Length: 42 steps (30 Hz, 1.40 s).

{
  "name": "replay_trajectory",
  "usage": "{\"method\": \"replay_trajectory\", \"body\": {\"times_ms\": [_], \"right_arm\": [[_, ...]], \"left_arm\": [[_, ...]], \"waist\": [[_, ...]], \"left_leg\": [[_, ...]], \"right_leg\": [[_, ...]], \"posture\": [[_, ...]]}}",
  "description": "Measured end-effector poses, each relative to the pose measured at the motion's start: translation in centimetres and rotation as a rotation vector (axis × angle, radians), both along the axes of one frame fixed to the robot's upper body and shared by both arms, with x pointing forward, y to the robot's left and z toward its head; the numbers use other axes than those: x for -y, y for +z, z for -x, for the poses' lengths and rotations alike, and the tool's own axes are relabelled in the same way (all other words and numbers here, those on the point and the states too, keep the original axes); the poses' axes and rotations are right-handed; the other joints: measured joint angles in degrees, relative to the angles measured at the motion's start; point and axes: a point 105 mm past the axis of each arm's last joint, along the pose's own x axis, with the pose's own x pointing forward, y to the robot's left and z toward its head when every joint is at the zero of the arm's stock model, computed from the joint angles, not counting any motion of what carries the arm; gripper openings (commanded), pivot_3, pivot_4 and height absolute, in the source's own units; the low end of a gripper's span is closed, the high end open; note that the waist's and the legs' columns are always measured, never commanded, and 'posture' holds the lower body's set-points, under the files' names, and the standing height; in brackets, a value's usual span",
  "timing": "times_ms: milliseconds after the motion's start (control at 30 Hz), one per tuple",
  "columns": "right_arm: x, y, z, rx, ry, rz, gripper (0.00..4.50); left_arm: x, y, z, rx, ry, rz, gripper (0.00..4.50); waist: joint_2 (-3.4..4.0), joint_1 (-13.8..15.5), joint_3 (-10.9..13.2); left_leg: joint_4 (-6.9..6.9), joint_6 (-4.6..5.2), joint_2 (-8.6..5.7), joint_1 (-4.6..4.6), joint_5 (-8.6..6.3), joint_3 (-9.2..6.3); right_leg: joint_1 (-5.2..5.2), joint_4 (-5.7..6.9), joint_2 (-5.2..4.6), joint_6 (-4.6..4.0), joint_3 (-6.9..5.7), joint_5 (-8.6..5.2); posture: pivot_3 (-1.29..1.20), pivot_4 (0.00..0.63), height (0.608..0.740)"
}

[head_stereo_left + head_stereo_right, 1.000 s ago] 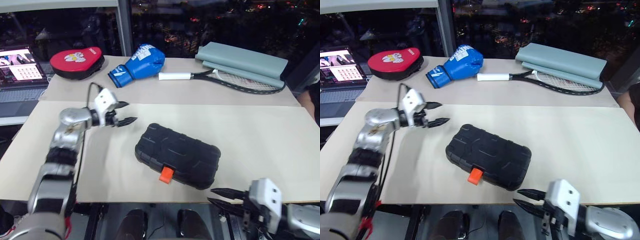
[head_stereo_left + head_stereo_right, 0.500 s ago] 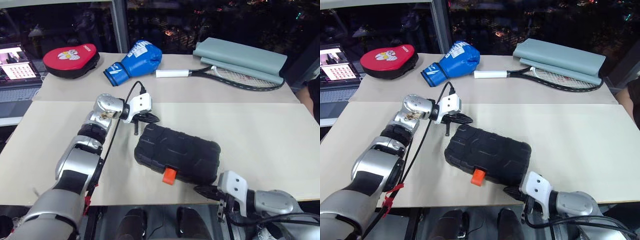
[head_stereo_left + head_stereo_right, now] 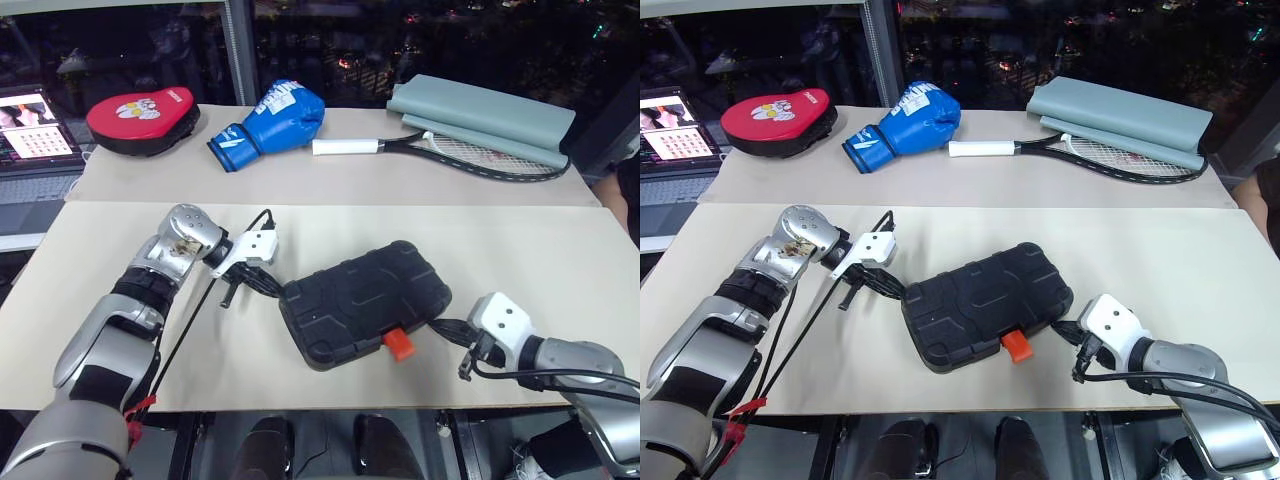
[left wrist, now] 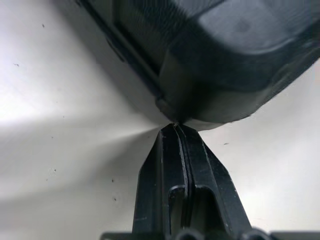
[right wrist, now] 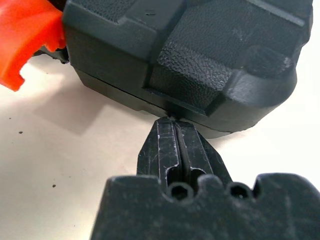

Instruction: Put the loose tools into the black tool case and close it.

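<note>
Lying shut in the lower middle of the head views, the case (image 3: 364, 304) has swung since a second ago: its long side then ran down toward the right, and now it runs up toward the right, with the orange latch (image 3: 400, 344) moved right along the near edge. The left gripper (image 3: 272, 287), then open and apart from the case at upper left, is now clenched on nothing, tips against the case's left corner. The right gripper (image 3: 447, 327), then low at the frame's bottom right, is also clenched empty, its tips at the case's right corner; both wrist views show closed fingers meeting the case's lower edge.

Counted: one case, one latch, two grippers. Along the top of the frame lie one red pad (image 3: 141, 118), one blue boxing glove (image 3: 273, 115), one racket (image 3: 455, 155), one grey cover (image 3: 484, 117) and one laptop (image 3: 32, 140) at upper left.
</note>
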Motion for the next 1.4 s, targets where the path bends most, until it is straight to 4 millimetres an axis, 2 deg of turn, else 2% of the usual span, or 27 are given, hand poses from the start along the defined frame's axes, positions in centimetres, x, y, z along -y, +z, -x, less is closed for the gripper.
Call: {"method": "replay_trajectory", "body": {"times_ms": [100,267,333,567,700,800,933,1400], "right_arm": [[0.5,0.5,1.0,-0.011,-0.004,-0.016,0.0],[-0.5,0.7,3.0,-0.054,0.048,-0.041,0.0],[-0.6,0.9,3.4,-0.058,0.051,-0.037,0.0],[-1.6,0.9,4.8,-0.112,0.075,-0.07,0.0],[-3.0,1.3,5.2,-0.128,0.123,-0.082,0.0],[-3.8,1.1,5.0,-0.135,0.142,-0.087,0.0],[-4.9,0.2,5.1,-0.173,0.173,-0.087,0.0],[-5.4,1.1,4.1,-0.22,0.238,-0.04,0.0]], "left_arm": [[0.8,0.6,-0.6,0.007,0.014,0.041,0.06],[3.4,5.2,-2.5,0.093,0.013,0.135,0.06],[4.0,6.2,-2.7,0.099,0.004,0.153,0.06],[4.9,4.2,-1.7,0.058,-0.061,0.137,0.06],[7.3,4.7,-0.5,0.085,-0.175,0.156,0.06],[8.6,3.7,0.3,0.103,-0.251,0.142,0.06],[9.8,3.3,0.8,0.162,-0.326,0.132,0.06],[10.4,2.8,1.2,0.155,-0.328,0.155,0.06]], "waist": [[-0.01,0.7,0.01],[-0.02,0.74,0.01],[-0.01,0.38,0.01],[-0.01,-0.22,0.01],[-0.01,0.25,0.0],[-0.01,0.27,0.0],[0.02,0.21,-0.01],[0.03,0.23,-0.03]], "left_leg": [[0.03,0.0,-0.01,-0.07,0.0,-0.04],[0.13,0.03,-0.03,-0.14,-0.01,-0.09],[0.13,0.05,-0.03,-0.09,-0.03,-0.05],[0.14,0.06,0.04,-0.06,-0.03,-0.06],[0.19,0.06,0.03,-0.06,-0.04,-0.06],[0.19,0.06,0.02,-0.06,-0.04,-0.05],[0.19,0.06,0.02,0.0,-0.04,-0.04],[0.2,0.06,0.04,0.13,-0.03,-0.06]], "right_leg": [[-0.02,0.0,0.0,0.0,-0.07,0.0],[0.02,-0.04,0.01,0.03,-0.1,0.01],[0.03,-0.04,0.01,0.04,-0.06,0.01],[0.0,0.07,0.04,0.02,-0.02,0.01],[0.06,0.03,0.01,0.04,-0.01,0.02],[0.04,0.02,0.02,0.04,-0.02,0.02],[0.1,0.02,0.02,0.04,-0.01,0.02],[0.22,0.0,0.02,0.04,-0.01,0.02]], "posture": [[0.0,0.15,0.736],[0.0,0.15,0.736],[0.0,0.15,0.736],[0.0,0.15,0.736],[0.0,0.15,0.736],[0.0,0.15,0.736],[0.0,0.15,0.736],[0.0,0.15,0.736]]}}
